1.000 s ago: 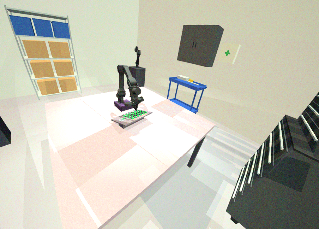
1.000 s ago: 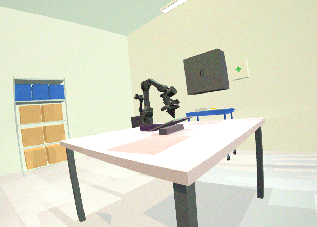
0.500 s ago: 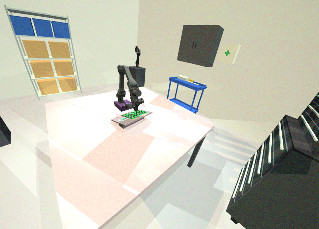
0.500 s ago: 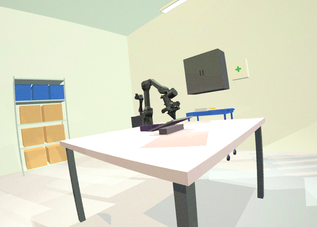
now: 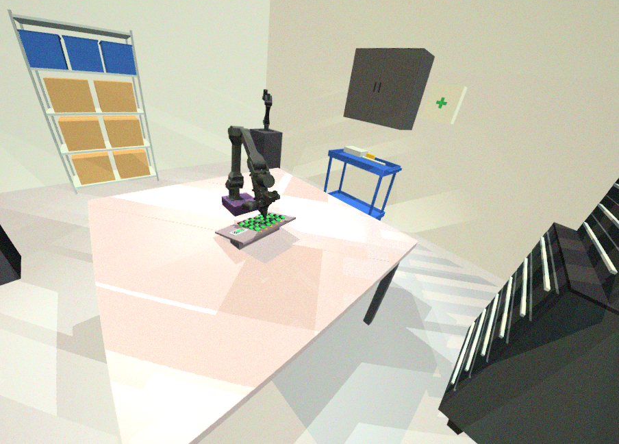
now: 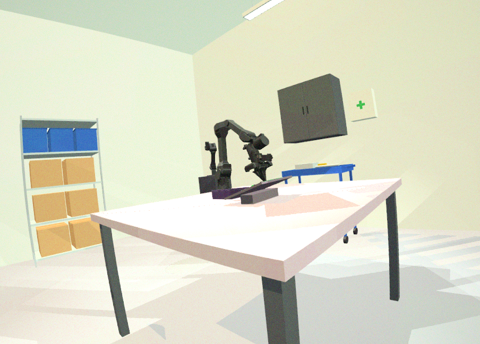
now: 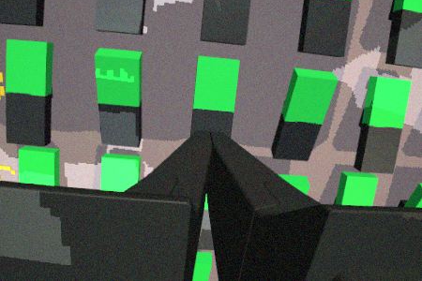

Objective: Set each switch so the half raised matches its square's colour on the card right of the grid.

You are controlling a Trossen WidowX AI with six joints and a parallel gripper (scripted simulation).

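Observation:
The tilted grey panel (image 5: 239, 238) (image 6: 275, 181) (image 7: 171, 81) carries several rows of green and dark switches. The small white card (image 5: 239, 231) lies on it beside the grid and is outside the wrist view; its squares are too small to read now. My gripper (image 5: 264, 216) (image 6: 264, 180) (image 7: 207, 144) is shut and empty, pointing down over the grid. In the wrist view its joined tips overlap the lower, dark half of one switch (image 7: 216, 83); whether they touch it I cannot tell. The fingers hide parts of the row below.
Neighbouring switches (image 7: 119, 77) (image 7: 310, 97) stand close on both sides of the tips. The panel rests on a dark block (image 6: 258, 196) on the table (image 5: 200, 339) (image 6: 186, 228). The purple arm base (image 5: 233, 205) (image 6: 224, 194) stands just behind the panel.

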